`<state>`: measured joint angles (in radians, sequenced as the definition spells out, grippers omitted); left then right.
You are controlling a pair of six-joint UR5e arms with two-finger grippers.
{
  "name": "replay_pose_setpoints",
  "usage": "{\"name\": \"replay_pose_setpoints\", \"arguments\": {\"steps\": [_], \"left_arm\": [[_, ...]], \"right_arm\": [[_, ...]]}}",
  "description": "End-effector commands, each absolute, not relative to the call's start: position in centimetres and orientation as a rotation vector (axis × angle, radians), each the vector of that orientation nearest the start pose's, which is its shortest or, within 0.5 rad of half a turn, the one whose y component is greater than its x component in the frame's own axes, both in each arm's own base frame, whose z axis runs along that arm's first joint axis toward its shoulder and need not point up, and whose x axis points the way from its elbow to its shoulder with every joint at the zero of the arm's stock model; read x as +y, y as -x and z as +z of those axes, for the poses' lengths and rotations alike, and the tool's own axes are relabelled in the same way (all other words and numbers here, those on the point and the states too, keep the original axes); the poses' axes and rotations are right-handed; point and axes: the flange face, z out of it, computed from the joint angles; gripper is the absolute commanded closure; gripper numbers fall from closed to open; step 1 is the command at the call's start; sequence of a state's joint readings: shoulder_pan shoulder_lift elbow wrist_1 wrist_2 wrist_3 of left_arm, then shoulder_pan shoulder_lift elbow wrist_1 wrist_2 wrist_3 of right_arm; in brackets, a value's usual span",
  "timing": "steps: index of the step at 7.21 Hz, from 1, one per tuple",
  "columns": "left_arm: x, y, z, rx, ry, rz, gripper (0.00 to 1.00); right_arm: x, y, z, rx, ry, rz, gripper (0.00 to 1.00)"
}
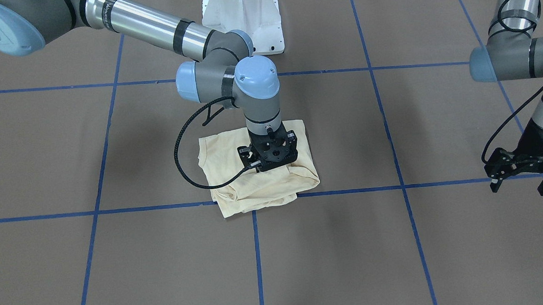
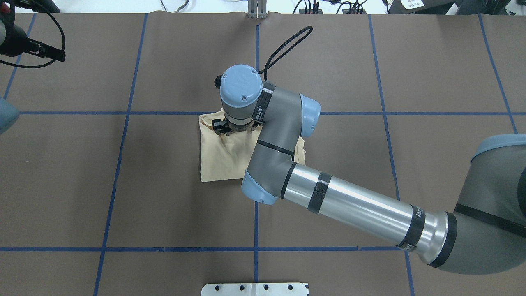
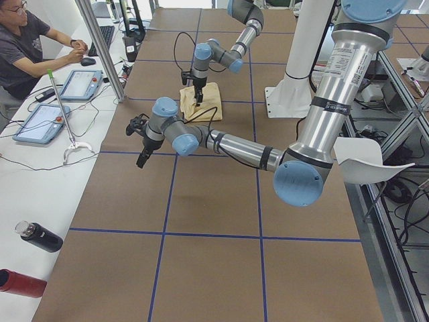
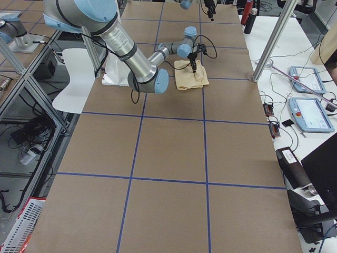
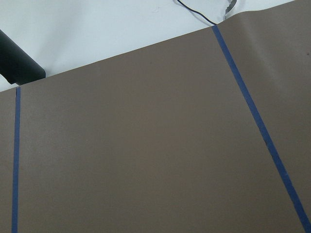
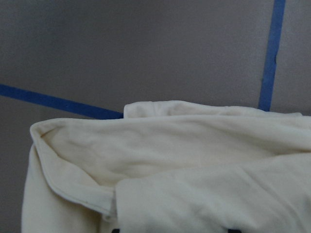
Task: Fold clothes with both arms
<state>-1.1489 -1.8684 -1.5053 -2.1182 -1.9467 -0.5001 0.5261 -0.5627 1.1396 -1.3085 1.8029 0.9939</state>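
The shirt [image 2: 222,160] lies folded into a compact bundle near the middle of the table [image 2: 164,205], somewhat toward its far edge. The plain side is up. It is close to square and a little wider across the table than deep, so I read no strong long axis.

My right gripper [image 1: 270,162] points straight down onto the shirt at its far edge, on the half toward my left. The cloth puckers toward it there. The fingertips are well apart and pinch nothing.

My left gripper [image 1: 520,183] hangs above the table near the far left corner, well apart from the shirt, fingers spread and empty.

So the shirt is directly under my right arm, and far to the right of my left. I judge the next fold or tidy-up falls to the right.
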Motion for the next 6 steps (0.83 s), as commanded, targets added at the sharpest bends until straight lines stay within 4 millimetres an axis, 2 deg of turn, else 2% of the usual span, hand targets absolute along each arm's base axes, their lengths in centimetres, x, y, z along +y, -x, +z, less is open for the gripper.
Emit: {"name": "replay_pose_setpoints", "arguments": {"steps": [1,2,3,4,6], "left_arm": [[-62.7,-17.2,47.7,0.668,-0.533,0.071,0.01],[-62.7,-17.2,47.7,0.668,-0.533,0.071,0.01],[-62.7,-17.2,47.7,0.668,-0.533,0.071,0.01],[-62.7,-17.2,47.7,0.668,-0.533,0.071,0.01],[-62.7,-17.2,47.7,0.668,-0.533,0.071,0.01]], "right_arm": [[-51.9,66.0,16.9,-0.803,-0.283,-0.134,0.25],[-53.2,66.1,15.5,-0.789,-0.313,-0.113,0.27],[-54.6,67.0,14.6,-0.778,-0.37,-0.089,0.27],[-55.5,67.4,15.1,-0.787,-0.414,-0.073,0.27],[-56.4,66.9,14.3,-0.787,-0.469,-0.045,0.26]]}}
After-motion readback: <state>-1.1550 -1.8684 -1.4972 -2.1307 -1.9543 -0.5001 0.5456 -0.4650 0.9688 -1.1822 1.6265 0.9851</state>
